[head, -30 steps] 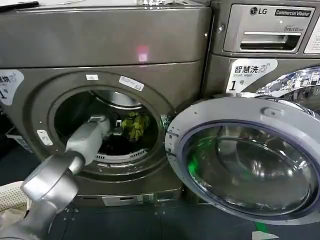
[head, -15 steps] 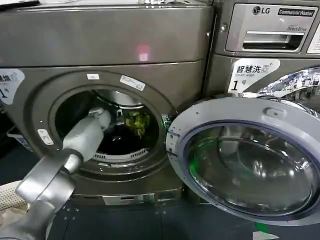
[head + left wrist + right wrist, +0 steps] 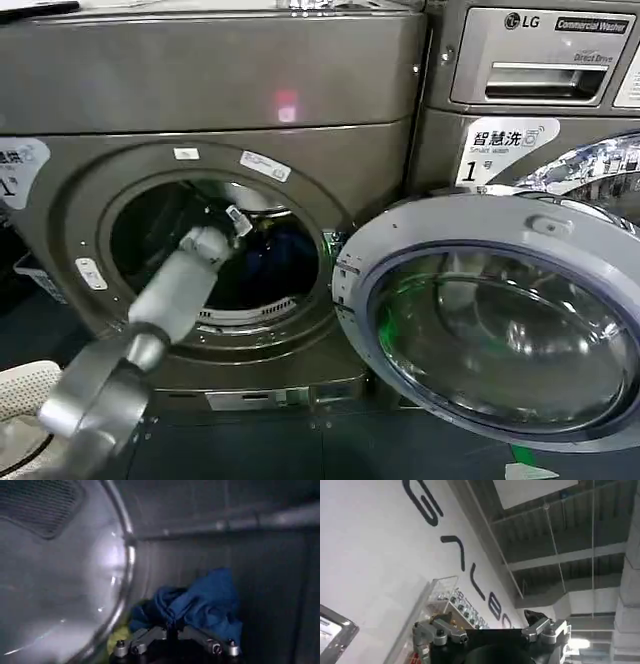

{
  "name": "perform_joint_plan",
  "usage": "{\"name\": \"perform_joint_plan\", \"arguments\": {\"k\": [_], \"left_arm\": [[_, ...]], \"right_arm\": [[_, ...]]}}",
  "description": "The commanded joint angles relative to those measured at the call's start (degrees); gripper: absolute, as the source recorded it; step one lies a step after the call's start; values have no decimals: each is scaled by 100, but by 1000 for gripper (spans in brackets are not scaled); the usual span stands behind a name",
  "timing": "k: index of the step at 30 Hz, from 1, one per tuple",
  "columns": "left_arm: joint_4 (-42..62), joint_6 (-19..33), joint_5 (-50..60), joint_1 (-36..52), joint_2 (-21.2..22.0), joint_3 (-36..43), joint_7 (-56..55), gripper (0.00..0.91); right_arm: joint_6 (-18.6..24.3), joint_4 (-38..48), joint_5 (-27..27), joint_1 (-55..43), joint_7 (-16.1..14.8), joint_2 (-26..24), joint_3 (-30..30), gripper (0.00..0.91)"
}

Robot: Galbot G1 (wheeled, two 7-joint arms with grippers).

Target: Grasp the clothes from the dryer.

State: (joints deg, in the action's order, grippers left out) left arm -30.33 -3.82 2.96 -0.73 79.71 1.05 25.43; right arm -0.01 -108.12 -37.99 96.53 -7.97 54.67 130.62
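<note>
left tool (image 3: 175,647) nearly shut | crumpled navy and yellow-green clothes (image 3: 200,602) | ribbed steel dryer (image 3: 220,90) drum

The dryer (image 3: 230,90) has a smooth, satin bronze-grey metal shell; its drum wall (image 3: 55,580) is glossy bare metal. The clothes (image 3: 200,605) are soft, matt, creased cloth. The door (image 3: 500,320) has shiny glass.
</note>
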Motion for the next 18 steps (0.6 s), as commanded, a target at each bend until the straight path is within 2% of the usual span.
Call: {"name": "perform_joint_plan", "arguments": {"k": [1, 6, 13, 18], "left_arm": [[-421, 405, -848, -415, 253, -1036, -1964, 0], [-569, 739, -900, -543, 402, -1497, -2978, 0], [-1353, 1188, -615, -1111, 593, -2032, -3988, 0], [-1881, 1010, -581, -1490, 606, -2018, -4088, 0]], "right_arm": [[-2, 28, -8, 7, 4, -19, 25, 907], [-10, 112, -9, 5, 50, -91, 57, 907], [5, 258, 0, 15, 163, -210, 119, 907], [-32, 296, 6, 32, 160, -311, 176, 907]]}}
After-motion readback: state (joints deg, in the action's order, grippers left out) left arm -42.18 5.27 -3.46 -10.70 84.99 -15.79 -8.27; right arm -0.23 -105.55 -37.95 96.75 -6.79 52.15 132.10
